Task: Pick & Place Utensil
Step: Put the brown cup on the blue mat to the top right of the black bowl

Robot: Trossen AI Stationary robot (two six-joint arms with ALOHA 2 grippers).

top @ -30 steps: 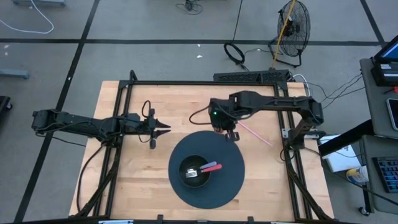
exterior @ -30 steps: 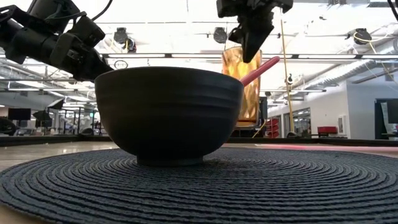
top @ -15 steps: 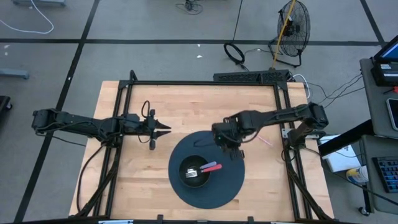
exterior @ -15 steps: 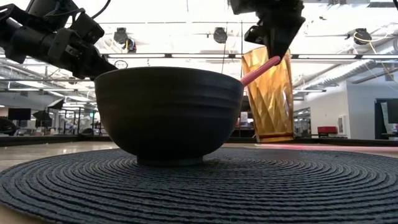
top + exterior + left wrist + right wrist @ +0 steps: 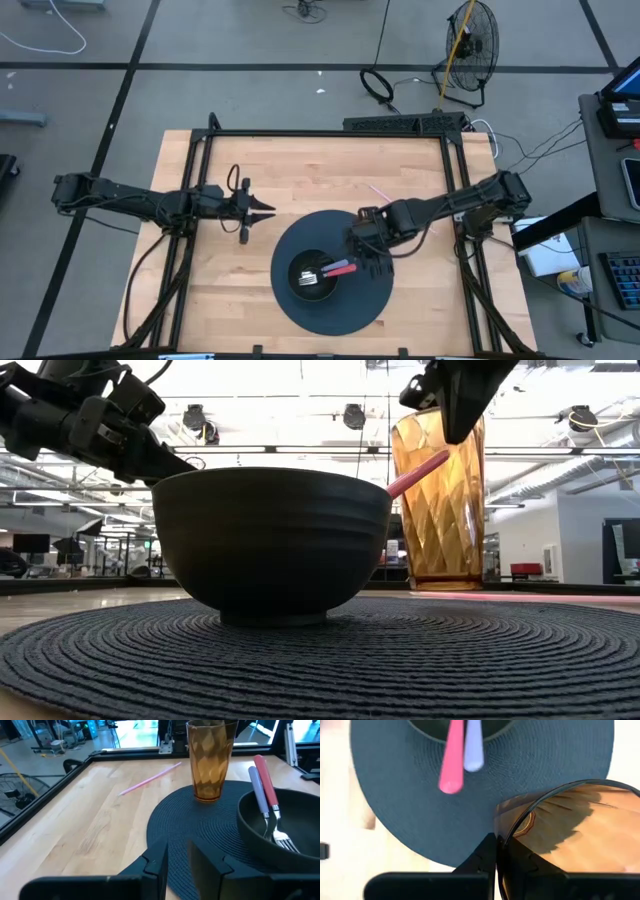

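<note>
A black bowl (image 5: 317, 276) sits on a round dark placemat (image 5: 345, 310). Two forks lie in it, one red-handled (image 5: 266, 785), one lavender-handled (image 5: 256, 787), with their handles resting on the rim. My right gripper (image 5: 499, 840) is over the mat to the right of the bowl, shut on an amber faceted glass (image 5: 440, 500). In the high view the gripper hides the glass. My left gripper (image 5: 268, 208) hovers left of the mat, fingers slightly apart, holding nothing. My right gripper holds the amber glass by its rim (image 5: 512, 827), pinching the wall with one finger inside and one outside. The fingers come from above, pointing down. The glass stays upright with its base (image 5: 207, 797) at the mat; I cannot tell whether it rests there.
A pink straw (image 5: 150, 779) lies on the bare wood beyond the mat's far right side. A black metal frame (image 5: 330, 133) borders the table. Bare wood lies to the left of the mat and along the far side.
My right gripper has carried the glass toward the table's near edge, from just beyond the mat's far rim to a place over the mat right of the bowl. It has stayed shut on the rim, with the glass upright. The straw's middle is now covered in the high view.
</note>
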